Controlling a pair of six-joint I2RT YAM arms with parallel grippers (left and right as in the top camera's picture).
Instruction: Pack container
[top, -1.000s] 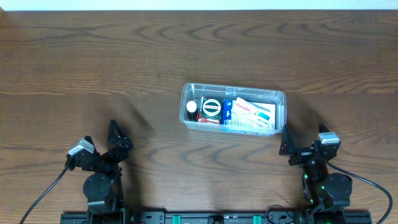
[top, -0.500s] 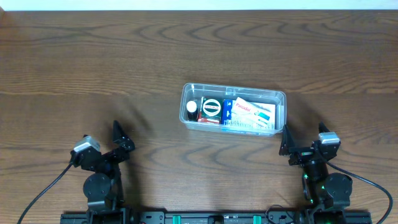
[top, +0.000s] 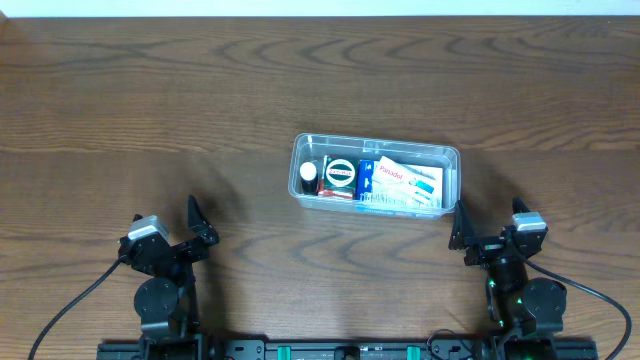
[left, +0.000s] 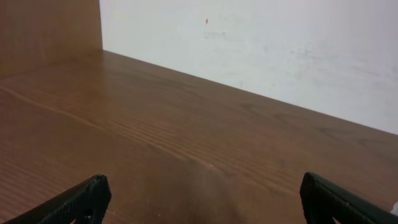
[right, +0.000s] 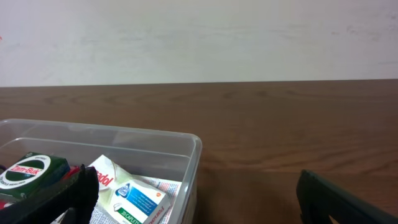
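The container (top: 450, 154), a clear plastic tub, stands right of the table's middle. It holds a small white-capped bottle (top: 308, 174), a dark box with a round label (top: 340, 175) and white and blue medicine boxes (top: 405, 180). In the right wrist view its far right corner (right: 194, 144) shows with a white and blue box (right: 134, 193) and a green-labelled box (right: 31, 168) inside. My left gripper (top: 196, 228) is open and empty at the front left, over bare wood (left: 199, 202). My right gripper (top: 487, 225) is open and empty just in front of the tub's right end (right: 196, 202).
A white wall (left: 261, 43) runs along the far edge of the wooden table (top: 150, 110). Both arm bases stand at the front edge.
The left arm has swung a little to the right. The right arm and the container have not moved.
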